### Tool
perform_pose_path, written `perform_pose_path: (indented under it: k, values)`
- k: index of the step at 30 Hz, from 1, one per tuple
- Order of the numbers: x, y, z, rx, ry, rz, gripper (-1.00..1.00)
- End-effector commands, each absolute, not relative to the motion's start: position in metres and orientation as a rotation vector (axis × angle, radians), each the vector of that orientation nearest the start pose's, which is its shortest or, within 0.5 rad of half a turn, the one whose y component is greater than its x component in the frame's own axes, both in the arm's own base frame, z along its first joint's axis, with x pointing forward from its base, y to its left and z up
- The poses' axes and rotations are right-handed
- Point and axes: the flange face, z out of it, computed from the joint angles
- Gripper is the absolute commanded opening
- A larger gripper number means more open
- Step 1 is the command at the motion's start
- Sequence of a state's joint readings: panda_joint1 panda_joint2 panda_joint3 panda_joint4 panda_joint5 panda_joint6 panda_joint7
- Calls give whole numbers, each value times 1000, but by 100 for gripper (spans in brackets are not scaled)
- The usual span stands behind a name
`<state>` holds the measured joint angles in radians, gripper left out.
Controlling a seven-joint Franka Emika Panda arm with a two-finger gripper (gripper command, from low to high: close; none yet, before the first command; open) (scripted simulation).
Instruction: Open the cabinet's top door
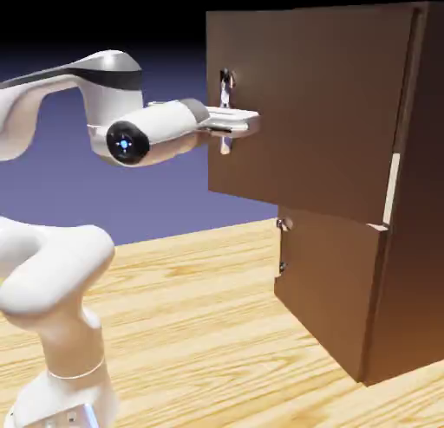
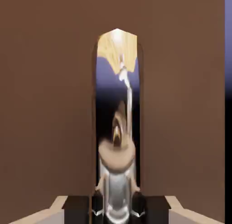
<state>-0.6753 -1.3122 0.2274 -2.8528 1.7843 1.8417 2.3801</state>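
Observation:
The tall dark brown cabinet (image 1: pixel 416 270) stands at the exterior view's right. Its top door (image 1: pixel 312 106) is swung a little outward, and a pale gap shows along its hinge side. A slim silver handle (image 1: pixel 225 81) runs upright near the door's free left edge. My gripper (image 1: pixel 231 123) reaches in level from the left and is shut on that handle at about mid-height. In the hand view the shiny handle (image 2: pixel 118 128) rises between the dark fingertips (image 2: pixel 97 206), with my gripper (image 2: pixel 118 210) clamped at about its mid-height. Brown door (image 2: pixel 45 105) fills the rest of that view.
Below the top door the shorter lower door (image 1: pixel 329 279) sits closed, with a small handle (image 1: pixel 282 244) at its left edge. The light wooden table (image 1: pixel 199 314) spreads before the cabinet. The robot's white base rises at the lower left.

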Motion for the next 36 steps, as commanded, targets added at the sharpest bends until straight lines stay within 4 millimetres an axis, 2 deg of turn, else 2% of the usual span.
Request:
perform_pose_path:
  k: [1,8,17,28,35,36]
  values:
    - [248,-18,583,63,1696,1155,-100]
    - [229,-71,583,-75,1725,1273,-100]
    - [216,-155,583,-293,1756,1449,-100]
    - [227,-250,583,-550,1767,1638,-100]
    - [241,-293,583,-678,1763,1726,-100]
    - [241,-293,583,-678,1763,1726,100]
